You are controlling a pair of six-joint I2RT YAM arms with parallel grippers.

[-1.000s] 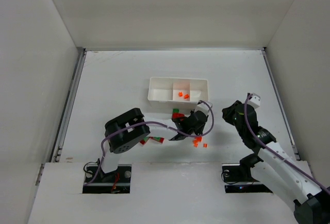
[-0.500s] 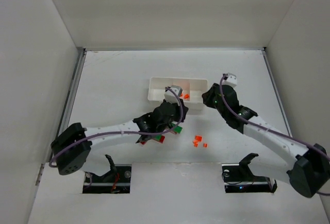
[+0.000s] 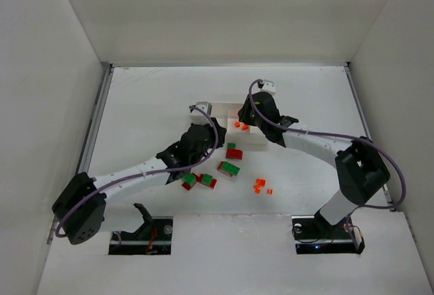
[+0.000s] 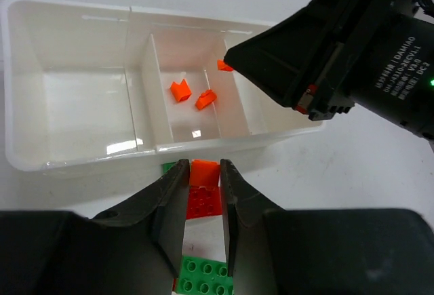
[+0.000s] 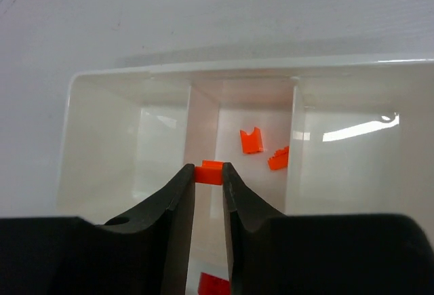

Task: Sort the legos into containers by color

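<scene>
Both arms have swung out to the tray (image 4: 81,161) within the last second. The left arm was folded back beside the loose orange bits (image 3: 259,185) and now stretches to the tray's near wall. The right arm stood reared up off to the side and now reaches in over the tray.

The left gripper (image 4: 202,167) is clamped on an orange piece (image 4: 203,171), its fingers nearly together. The near wall lies just beyond its fingertips. The middle compartment (image 4: 193,122) is straight ahead of them, with two sorted pieces (image 4: 180,90) lying in it. A red brick (image 4: 203,201) and a green brick (image 4: 203,276) sit on the table below the fingers.

The right gripper (image 5: 208,171) is pinched on the other orange piece (image 5: 209,172). It hangs above the tray, seemingly over the thin wall beside the middle compartment. The sorted pieces lie ahead of its fingertips and to their right.

The step in hand looks like dropping off orange, with both arms delivering at once. The right gripper likely needs a small shift toward the sorted pieces so its load clears the wall before release. The left gripper must carry its piece forward over the near wall, and the right gripper's body crowds the space ahead and to its right. One arm should probably wait. The green and red bricks are not yet sorted.
</scene>
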